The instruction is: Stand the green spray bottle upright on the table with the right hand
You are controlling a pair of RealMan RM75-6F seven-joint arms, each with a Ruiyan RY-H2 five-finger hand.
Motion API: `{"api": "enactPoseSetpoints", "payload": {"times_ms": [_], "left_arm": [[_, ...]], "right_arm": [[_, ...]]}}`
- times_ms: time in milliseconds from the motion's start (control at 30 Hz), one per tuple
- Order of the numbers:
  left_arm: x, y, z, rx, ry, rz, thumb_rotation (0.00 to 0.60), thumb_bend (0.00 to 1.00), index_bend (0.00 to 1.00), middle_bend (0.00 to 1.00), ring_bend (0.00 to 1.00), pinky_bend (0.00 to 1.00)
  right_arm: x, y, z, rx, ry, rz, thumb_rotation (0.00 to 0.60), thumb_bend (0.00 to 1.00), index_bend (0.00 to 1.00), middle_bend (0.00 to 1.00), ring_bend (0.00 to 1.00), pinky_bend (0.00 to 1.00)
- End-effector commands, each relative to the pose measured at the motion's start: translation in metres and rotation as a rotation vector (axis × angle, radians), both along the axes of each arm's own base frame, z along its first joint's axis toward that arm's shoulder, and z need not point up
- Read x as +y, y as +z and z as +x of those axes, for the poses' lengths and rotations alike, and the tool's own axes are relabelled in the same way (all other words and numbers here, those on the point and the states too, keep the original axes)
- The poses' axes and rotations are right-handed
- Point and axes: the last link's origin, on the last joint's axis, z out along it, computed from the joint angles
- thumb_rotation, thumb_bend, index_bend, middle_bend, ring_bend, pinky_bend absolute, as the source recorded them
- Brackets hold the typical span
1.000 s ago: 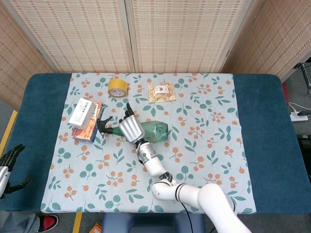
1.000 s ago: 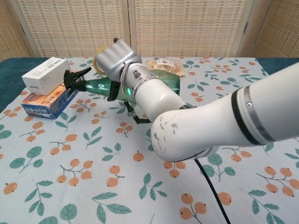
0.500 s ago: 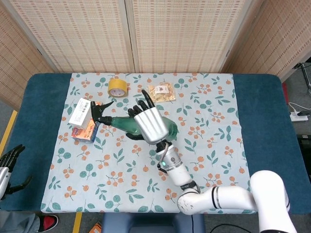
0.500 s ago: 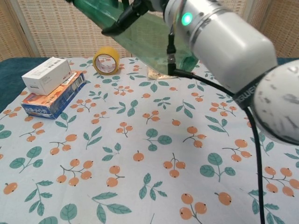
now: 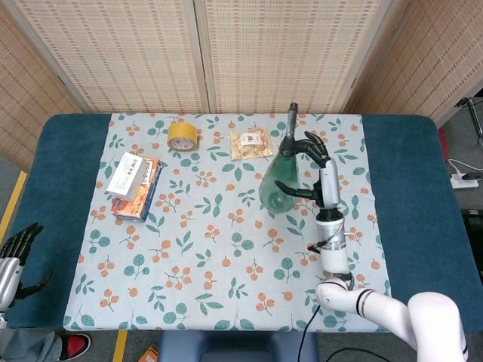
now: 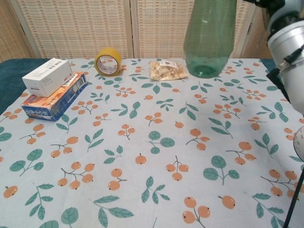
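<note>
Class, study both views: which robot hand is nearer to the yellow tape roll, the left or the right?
The right. The right robot hand holds the green spray bottle to the right of the yellow tape roll. The left robot hand hangs off the table's near-left edge, farther away.

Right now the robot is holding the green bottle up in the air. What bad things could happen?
The green spray bottle hangs above the table, held by the right hand. If the grip slips, it could drop and tip over. If lowered tilted, it might topple instead of standing. It also hangs near the snack bag, so it could land on that.
</note>
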Motion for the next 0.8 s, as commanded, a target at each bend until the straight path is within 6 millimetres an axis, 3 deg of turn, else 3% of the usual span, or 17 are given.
{"api": "enactPoseSetpoints", "payload": {"times_ms": [33,533,800], "left_arm": [[0.002,-0.002,0.002,-0.001,-0.008,0.001,0.6,0.3,0.01,0.0,0.0,0.06],[0.009,-0.008,0.006,-0.021,-0.016,-0.011,0.6,0.3,0.0,0.0,0.0,0.06],[0.009,-0.005,0.005,-0.035,-0.02,0.002,0.6,0.3,0.0,0.0,0.0,0.06]], "right_arm": [[0.005,-0.019,-0.037,0.03,0.022,0.039,0.6,0.0,0.77,0.58,0.29,0.17],[0.001,-0.045,-0.054,0.1,0.014,0.132,0.6,0.0,0.77,0.58,0.29,0.19],[0.002,-0.052,-0.054,0.145,0.024,0.151,0.6,0.0,0.77,0.58,0.29,0.2]]}}
